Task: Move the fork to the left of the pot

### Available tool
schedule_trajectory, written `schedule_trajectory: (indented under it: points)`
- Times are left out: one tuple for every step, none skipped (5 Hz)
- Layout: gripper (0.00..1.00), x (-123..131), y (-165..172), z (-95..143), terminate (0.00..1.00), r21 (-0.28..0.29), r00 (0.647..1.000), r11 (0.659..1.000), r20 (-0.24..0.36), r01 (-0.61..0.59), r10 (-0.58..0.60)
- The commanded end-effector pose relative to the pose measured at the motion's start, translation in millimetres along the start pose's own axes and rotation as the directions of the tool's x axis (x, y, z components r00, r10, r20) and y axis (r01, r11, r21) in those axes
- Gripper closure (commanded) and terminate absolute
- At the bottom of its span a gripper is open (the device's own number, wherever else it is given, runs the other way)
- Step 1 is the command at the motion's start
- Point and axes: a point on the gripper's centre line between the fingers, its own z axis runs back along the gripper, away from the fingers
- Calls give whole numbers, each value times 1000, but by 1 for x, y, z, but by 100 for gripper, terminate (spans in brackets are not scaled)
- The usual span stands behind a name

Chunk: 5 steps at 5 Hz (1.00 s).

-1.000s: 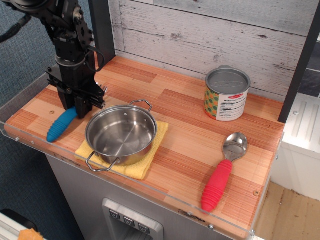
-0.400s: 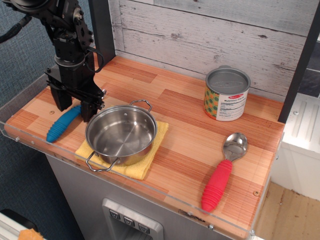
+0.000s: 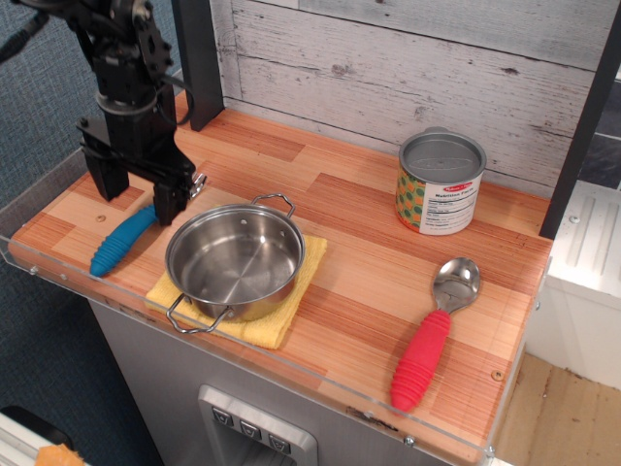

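The fork (image 3: 121,240) lies on the wooden counter to the left of the pot, its ribbed blue handle pointing to the front left; its metal tines (image 3: 197,182) peek out behind my gripper. The shiny steel pot (image 3: 236,260) with two wire loop handles sits on a yellow cloth (image 3: 281,313). My gripper (image 3: 136,192) is open and empty, raised a little above the fork's upper end, one finger on each side of it.
A labelled tin can (image 3: 441,183) stands at the back right. A red-handled spoon (image 3: 434,334) lies at the front right. A clear plastic rim (image 3: 58,277) runs along the counter's front and left edges. A plank wall stands behind.
My gripper has opened, let go of the fork and risen up and slightly left. The fork stays on the counter left of the pot.
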Motion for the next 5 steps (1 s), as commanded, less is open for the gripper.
schedule_trajectory:
  points:
    - [0, 13, 5, 40, 0, -10, 997, 997, 31, -71, 72]
    - [0, 24, -4, 51, 0, -28, 994, 995, 46, -95, 97]
    - [0, 35, -21, 68, 0, -42, 992, 995, 88, -92, 96]
    - [0, 49, -38, 82, 0, -58, 985, 993, 130, -106, 113]
    - [0, 63, -57, 93, 0, -86, 980, 993, 177, -79, 93]
